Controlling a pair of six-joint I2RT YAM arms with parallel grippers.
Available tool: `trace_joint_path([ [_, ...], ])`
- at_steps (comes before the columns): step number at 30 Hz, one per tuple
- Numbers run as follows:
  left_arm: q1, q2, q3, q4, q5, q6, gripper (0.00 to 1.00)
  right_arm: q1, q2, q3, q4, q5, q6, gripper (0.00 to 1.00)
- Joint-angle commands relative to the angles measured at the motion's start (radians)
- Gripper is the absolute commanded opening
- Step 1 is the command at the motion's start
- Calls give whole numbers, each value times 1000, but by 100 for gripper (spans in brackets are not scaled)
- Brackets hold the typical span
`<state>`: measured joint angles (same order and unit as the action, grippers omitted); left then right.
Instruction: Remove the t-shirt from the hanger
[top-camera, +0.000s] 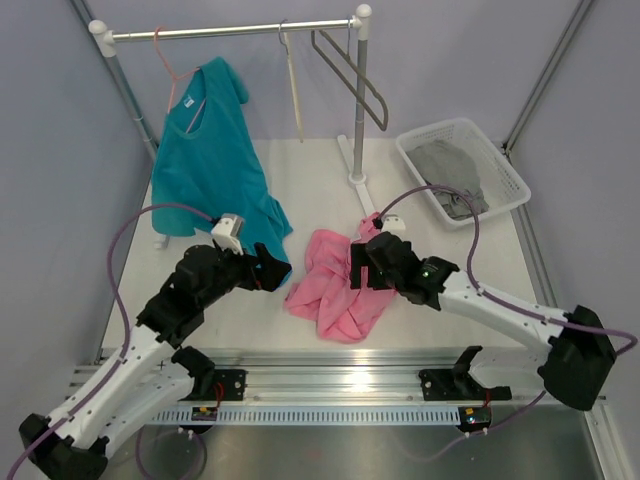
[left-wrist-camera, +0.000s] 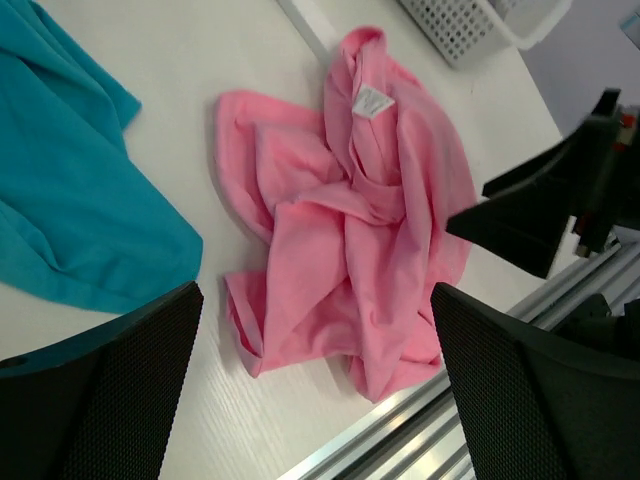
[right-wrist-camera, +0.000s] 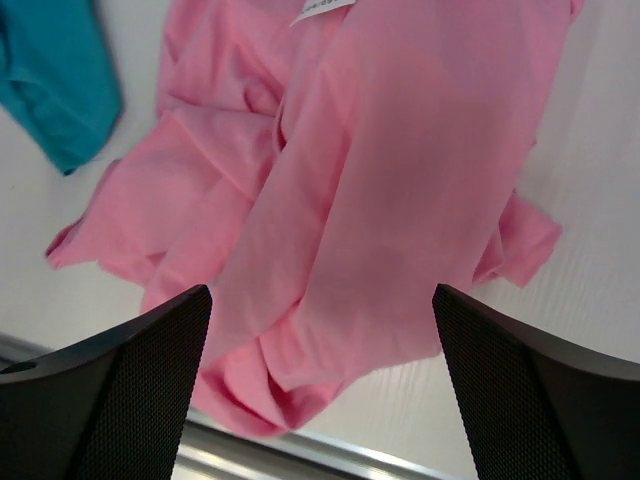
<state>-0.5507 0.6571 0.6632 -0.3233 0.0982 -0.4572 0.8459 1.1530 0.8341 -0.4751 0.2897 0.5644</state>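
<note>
T-shirt (top-camera: 335, 290) off the hanger (top-camera: 294, 95); both grippers empty.
I see the pink shirt crumpled on the table between my left gripper (top-camera: 272, 268) and right gripper (top-camera: 360, 265). Both sets of jaws are spread wide and hold nothing. The cream hanger hangs bare on the rod, well apart from the shirt. I judge the task all but done, so the risks lie in pulling the arms back. The shirt's near edge lies just beside the front rail (top-camera: 340, 375), so a low finger could catch a fold and drag it over. The teal shirt (top-camera: 210, 160) trails onto the table by my left gripper, and a careless swing there might snag its hem.
</note>
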Motion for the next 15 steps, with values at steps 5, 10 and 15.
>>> trace_joint_path([
  [5,-98,-54,-129,285,-17,-107,99,2,347,62,182,176,170,100],
  [10,-110,-91,-172,303,-32,-119,99,4,514,71,265,123,167,99],
  [15,-110,-117,-225,337,-77,-133,99,2,567,36,337,109,186,92],
])
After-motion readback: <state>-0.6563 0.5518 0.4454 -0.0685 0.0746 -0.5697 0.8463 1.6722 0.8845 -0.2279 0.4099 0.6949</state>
